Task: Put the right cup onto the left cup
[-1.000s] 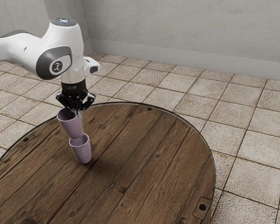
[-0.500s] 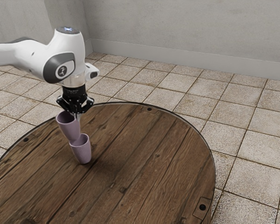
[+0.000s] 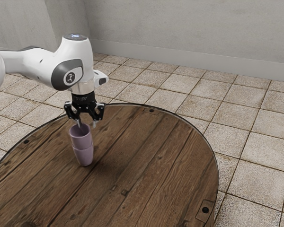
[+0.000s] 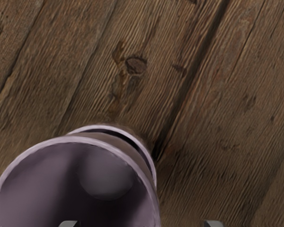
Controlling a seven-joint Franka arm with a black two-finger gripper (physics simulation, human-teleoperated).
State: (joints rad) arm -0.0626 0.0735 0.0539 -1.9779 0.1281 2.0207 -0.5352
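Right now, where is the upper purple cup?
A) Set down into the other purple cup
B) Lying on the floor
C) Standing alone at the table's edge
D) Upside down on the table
A: the upper cup has its mouth up and its lower part inside the lower cup, whose rim runs around it.

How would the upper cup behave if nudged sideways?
Probably won't slide off alone: the upper cup sits partly inside the lower cup, so both would likely move. Tipping looks plausible, since the stack is tall over a narrow base. Walls look stiff, judging by the round rim.
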